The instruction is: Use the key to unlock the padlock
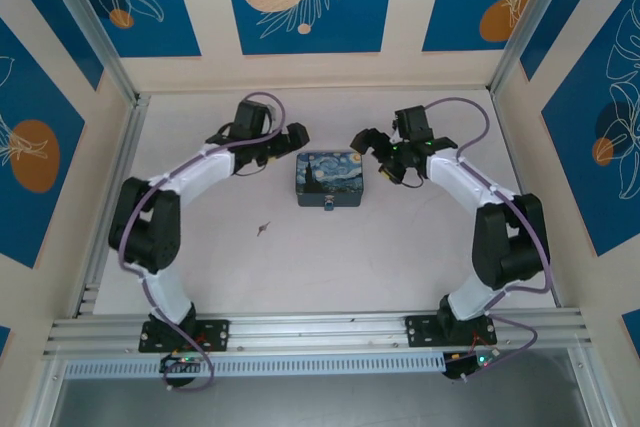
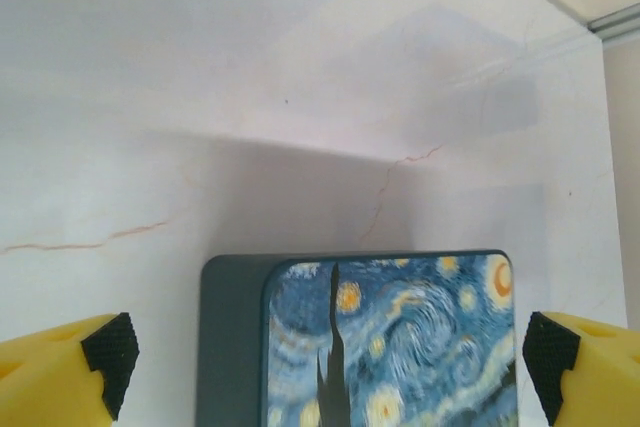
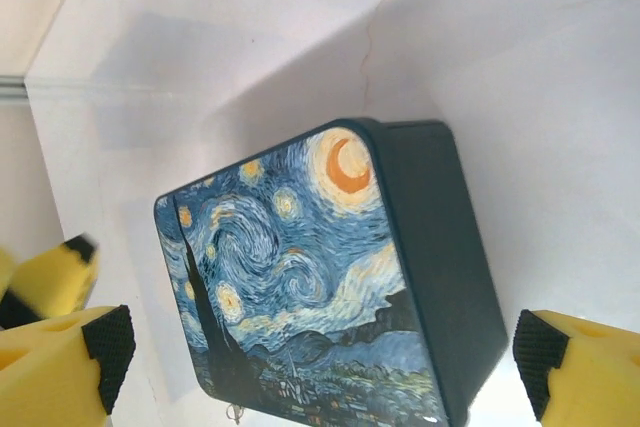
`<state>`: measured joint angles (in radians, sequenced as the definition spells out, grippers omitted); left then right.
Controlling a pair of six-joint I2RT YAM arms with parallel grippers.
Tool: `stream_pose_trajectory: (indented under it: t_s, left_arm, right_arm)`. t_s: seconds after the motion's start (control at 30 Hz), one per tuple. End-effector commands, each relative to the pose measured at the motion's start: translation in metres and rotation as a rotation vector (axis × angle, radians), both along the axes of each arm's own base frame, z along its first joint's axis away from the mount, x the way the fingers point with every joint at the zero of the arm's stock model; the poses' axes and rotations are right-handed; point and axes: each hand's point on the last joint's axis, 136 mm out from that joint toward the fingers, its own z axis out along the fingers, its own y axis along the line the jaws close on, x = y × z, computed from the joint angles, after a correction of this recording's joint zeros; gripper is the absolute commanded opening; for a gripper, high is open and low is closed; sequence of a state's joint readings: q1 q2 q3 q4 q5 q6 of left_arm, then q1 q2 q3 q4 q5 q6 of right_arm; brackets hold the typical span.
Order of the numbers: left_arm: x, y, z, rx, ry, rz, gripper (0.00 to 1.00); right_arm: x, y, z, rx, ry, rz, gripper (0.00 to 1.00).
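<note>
- Left gripper [image 2: 327, 355]: jaws spread wide and holding nothing, with the far end of the painted box [image 1: 329, 177] framed between the yellow fingers.
- Right gripper [image 3: 322, 352]: also wide apart and empty. It hovers over the box from the other side, and I see a sliver of gap at each pad.
- Just past them is the padlock [image 1: 329, 207], a tiny thing at the middle of the box's near face, towards the arm bases. The right wrist view shows a small glint of metal at that edge.
- Further out, the key [image 1: 263, 230] lies loose on the table [image 1: 400, 257], near-left of the box and well apart from both grippers.
- My read is that fetching the key comes first, and the left arm sits closer to it.
- To do it well, drop straight down and pinch the key's head, leaving the blade free. It's thin and flat, so it could easily skid.
- The right gripper would do best steadying the box, so the lock can't swing away.
</note>
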<state>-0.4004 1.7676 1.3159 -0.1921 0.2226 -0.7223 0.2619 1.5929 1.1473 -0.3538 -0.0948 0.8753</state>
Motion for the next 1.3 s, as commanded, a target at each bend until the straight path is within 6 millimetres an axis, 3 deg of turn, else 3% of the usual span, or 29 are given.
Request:
stream_pose_trajectory:
  t_s: [0.0,0.2,0.33,0.5,0.8,1.27]
  left_arm:
    - [-0.03,0.038,-0.004,0.121,0.056,0.017,1.0]
    - [-0.088,0.075,-0.034,0.323,0.248,-0.056,1.0]
    - [-0.12,0.083,-0.056,0.444,0.335,-0.157,1.0]
    - [-0.145,0.088,-0.079,0.595,0.399,-0.221,0.97]
    - [-0.159,0.073,-0.112,0.748,0.462,-0.334,0.7]
    - [-0.156,0.068,-0.14,0.762,0.497,-0.371,0.58]
  right_arm:
    - [-0.017,0.003,0.003,0.046,-0.014,0.054,0.99]
    - [-0.05,0.031,0.012,0.122,-0.022,0.173,0.93]
    - [-0.071,0.047,0.009,0.136,-0.011,0.222,0.9]
    - [-0.089,0.066,0.002,0.188,0.026,0.254,0.86]
    - [-0.087,0.073,-0.006,0.187,0.042,0.268,0.84]
    - [-0.084,0.07,-0.007,0.17,0.049,0.242,0.84]
